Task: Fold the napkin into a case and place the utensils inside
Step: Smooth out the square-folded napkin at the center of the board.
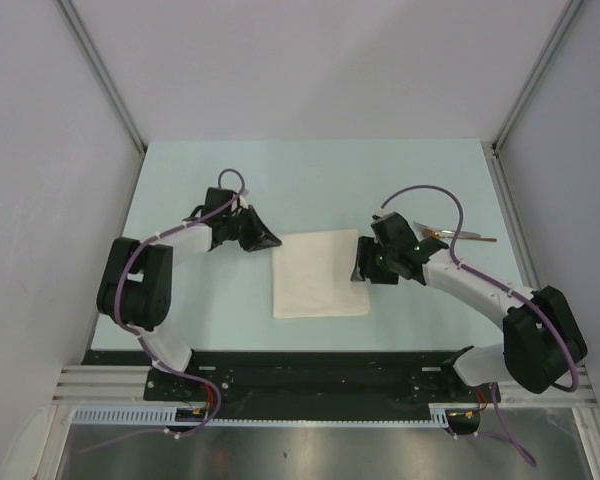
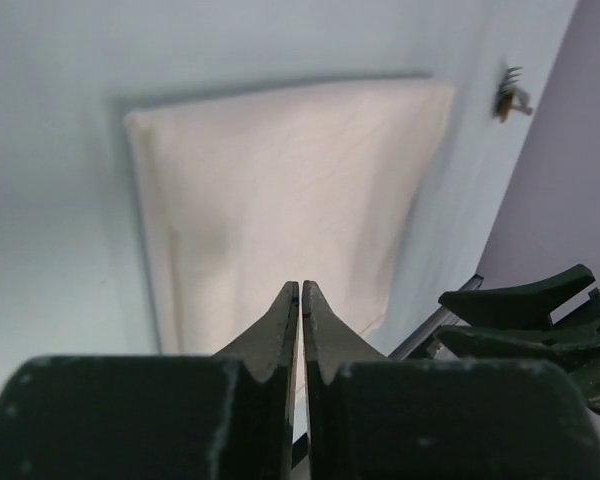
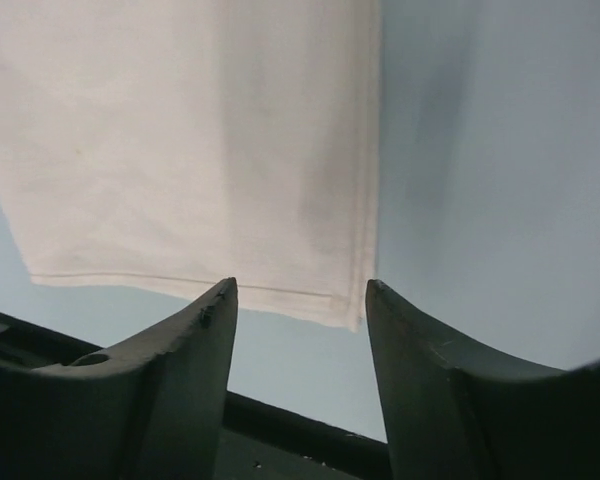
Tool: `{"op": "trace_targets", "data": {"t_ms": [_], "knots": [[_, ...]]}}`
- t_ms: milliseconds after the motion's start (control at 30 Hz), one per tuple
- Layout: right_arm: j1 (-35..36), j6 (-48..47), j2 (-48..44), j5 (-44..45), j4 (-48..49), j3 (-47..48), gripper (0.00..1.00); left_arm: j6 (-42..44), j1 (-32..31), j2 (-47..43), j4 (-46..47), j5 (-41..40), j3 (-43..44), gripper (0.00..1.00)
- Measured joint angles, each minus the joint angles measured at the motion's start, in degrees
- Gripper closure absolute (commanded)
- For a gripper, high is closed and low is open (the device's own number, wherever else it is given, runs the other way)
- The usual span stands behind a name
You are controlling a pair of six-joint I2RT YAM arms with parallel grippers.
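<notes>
**Step in hand (judged):** folding. The soft, cream-white square cloth napkin [image 1: 320,273] lies flat at the middle of the pale blue-green tabletop [image 1: 200,180]. It is broad and nearly square, not yet narrowed into a long pouch. Whether it is already doubled cannot be told.

**Right tool** [image 3: 300,288]: fingers spread, holding nothing. It hovers at the napkin's right edge. The wrist view shows one corner of the cloth in the gap between the fingers.

**Left tool** [image 2: 301,292]: fingers pressed together, with no cloth seen between them. It sits just beside the napkin's far left corner.

**Next move (judged):**
- The right tool must move across to the napkin's left edge, by the left tool, and close there.
- It must leave the right edge where it is as it goes left.
- The left tool must part its fingers before it can pinch, or else pin the cloth against sliding.

**Containers:** no case exists yet, so nothing is inside one. Several slim utensils, a fork among them, lie together on bare tabletop. They are beyond the right wrist, well apart from the napkin, and partly crossed by a purple cable [image 1: 458,215].
</notes>
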Motion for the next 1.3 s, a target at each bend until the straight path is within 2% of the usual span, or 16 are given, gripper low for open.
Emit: {"op": "trace_targets", "data": {"t_ms": [133,233,267,333,367,467,633,800,1067,1300], "knots": [[2.5,-0.5,3.4,0.5,0.3,7.7,0.43,-2.2,0.0,1.1,3.3,1.9,3.1,0.93],[4.0,1.1,8.0,-3.2,6.2,10.4,0.57,-3.5,0.0,3.7,3.7,2.7,4.8,0.93],[4.4,2.1,10.3,-5.0,8.9,10.8,0.67,-3.9,0.0,5.1,3.7,3.0,5.5,0.93],[5.9,3.9,13.9,-7.8,14.1,10.9,0.75,-4.4,0.0,7.7,3.7,3.2,6.0,0.94],[6.5,5.3,15.9,-9.4,17.3,10.9,0.85,-4.3,0.0,8.9,3.2,3.3,6.2,0.94],[8.6,9.4,22.4,-14.3,27.9,11.1,0.94,-3.7,0.2,12.4,0.1,3.2,8.0,0.94],[11.3,14.9,33.2,-20.1,41.7,14.5,0.97,-0.9,1.5,15.6,-4.2,2.4,11.1,0.94],[11.8,18.7,38.9,-23.7,50.2,17.0,0.98,1.5,2.7,15.9,-6.3,1.7,12.2,0.94],[9.3,21.5,48.3,-27.5,56.4,24.6,0.99,1.9,2.8,16.5,-6.1,2.2,12.2,0.94],[9.4,24.2,51.6,-29.2,59.8,23.0,0.99,1.9,2.8,16.6,-6.2,2.1,12.3,0.94]]}}
